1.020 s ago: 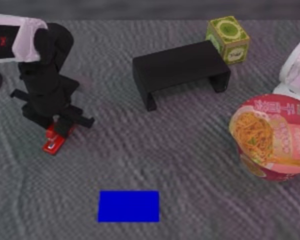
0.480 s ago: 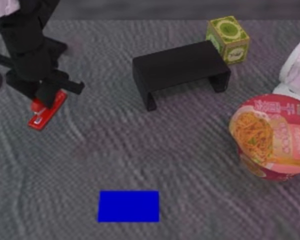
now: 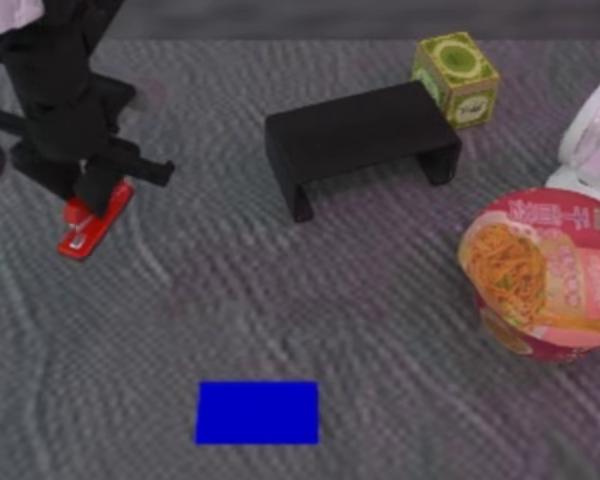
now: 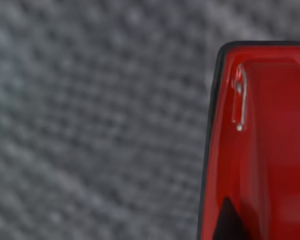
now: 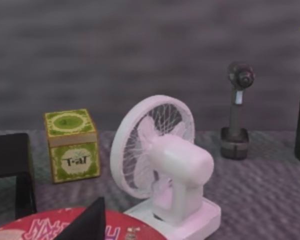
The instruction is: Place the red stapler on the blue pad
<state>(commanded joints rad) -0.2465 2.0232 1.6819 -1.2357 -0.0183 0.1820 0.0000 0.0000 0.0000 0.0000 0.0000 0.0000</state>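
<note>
The red stapler (image 3: 88, 222) hangs above the table at the far left, gripped at its rear end by my left gripper (image 3: 98, 190), which is shut on it. In the left wrist view the stapler (image 4: 260, 150) fills one side, with grey cloth beside it. The blue pad (image 3: 257, 412) lies flat near the front edge, well apart from the stapler and to its right. My right arm is out of the top view. Only a dark bit of my right gripper (image 5: 88, 224) shows in its wrist view, over the noodle cup's lid.
A black bench-shaped block (image 3: 360, 140) stands at the middle back, with a green box (image 3: 457, 78) behind its right end. A large noodle cup (image 3: 545, 275) and a white fan (image 3: 592, 140) occupy the right side.
My left gripper has risen with the red stapler and carried it back and to the left. In the last half second it has barely shifted.
</note>
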